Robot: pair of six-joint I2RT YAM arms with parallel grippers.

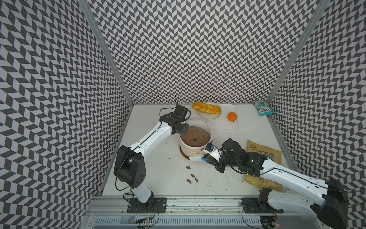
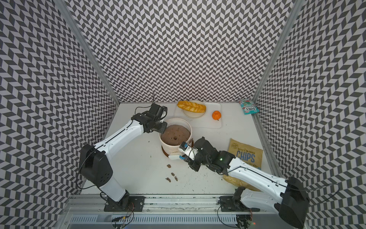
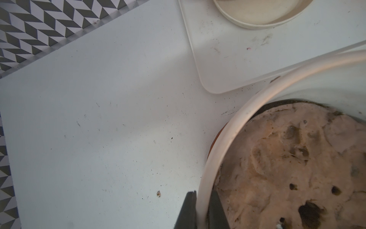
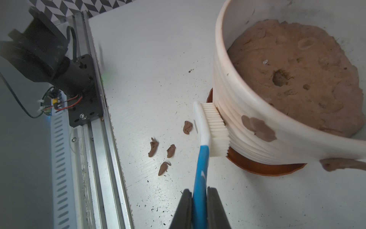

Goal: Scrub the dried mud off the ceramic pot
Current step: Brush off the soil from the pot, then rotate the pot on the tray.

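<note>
left gripper: sat left of centre in both top views; clamped on the pot's rim, one finger outside the wall and one inside. That was plain only in the left wrist view.
ceramic pot: stood upright at mid-frame, a little below the middle, on a brown saucer. Looked wide and white, with a ribbed wall and a thick rim; was filled with a brown soil mass holed at its middle.
dried mud: clung as a flat, dull brown patch to the ribbed wall just under the rim. Showed clearly in the right wrist view; appeared as no more than a small speck in the top views.
flakes: four, lay loose on the white table below the pot, apart from it, among fine dark specks.
brush: had a white head and a blue handle, with bristles pressed against the pot's lower wall, just beside the saucer. The contact was seen best from the right wrist.
right gripper: lay right of the pot, low in both top views; was closed on the blue handle.
top views: plate with a bread loaf on a white board in the upper middle; an orange fruit beside it; a chips bag at right, partly under the right arm; a small packet in the far right corner.
</note>
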